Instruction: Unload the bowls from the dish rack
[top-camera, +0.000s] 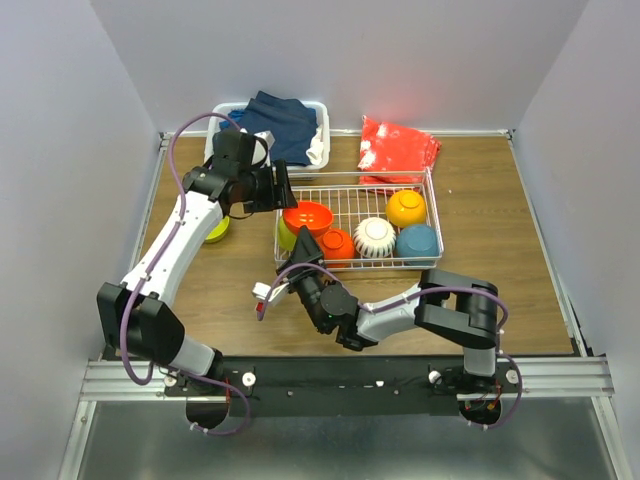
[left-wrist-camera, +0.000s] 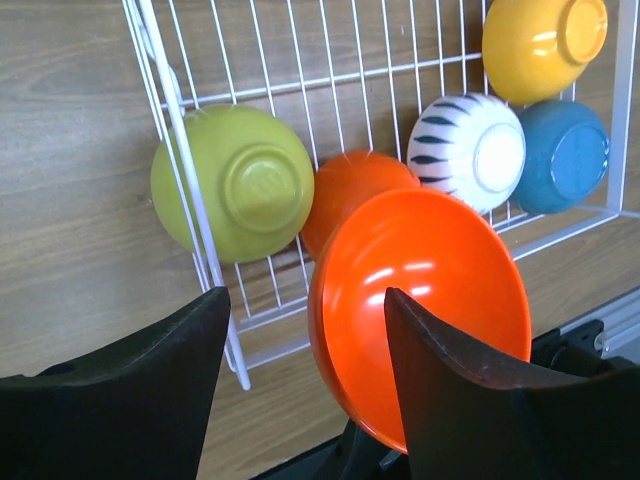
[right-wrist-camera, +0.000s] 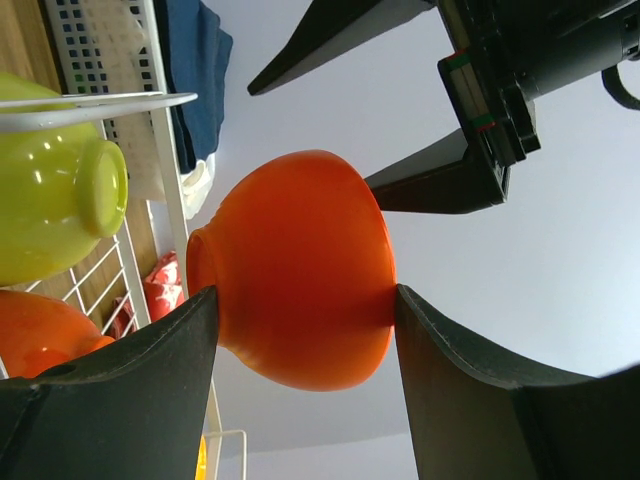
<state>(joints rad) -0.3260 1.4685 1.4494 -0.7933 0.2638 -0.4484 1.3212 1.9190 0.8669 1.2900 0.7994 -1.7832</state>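
One glossy red-orange bowl (right-wrist-camera: 300, 250) is hanging over the near-left corner of the white wire dish rack (top-camera: 350, 195), with the right gripper (right-wrist-camera: 305, 290) pinching its sides. The left gripper (left-wrist-camera: 305, 295) is gaping wide at the rim, holding nothing; it should be closing squarely on the rim before the right lets go

In the top view, a lime green bowl (top-camera: 217, 229) at left centre is largely hidden behind the left arm (top-camera: 175, 245). In the left wrist view, the raised red-orange bowl (left-wrist-camera: 420, 300) is partly covered by the finger (left-wrist-camera: 470, 400) at lower right.
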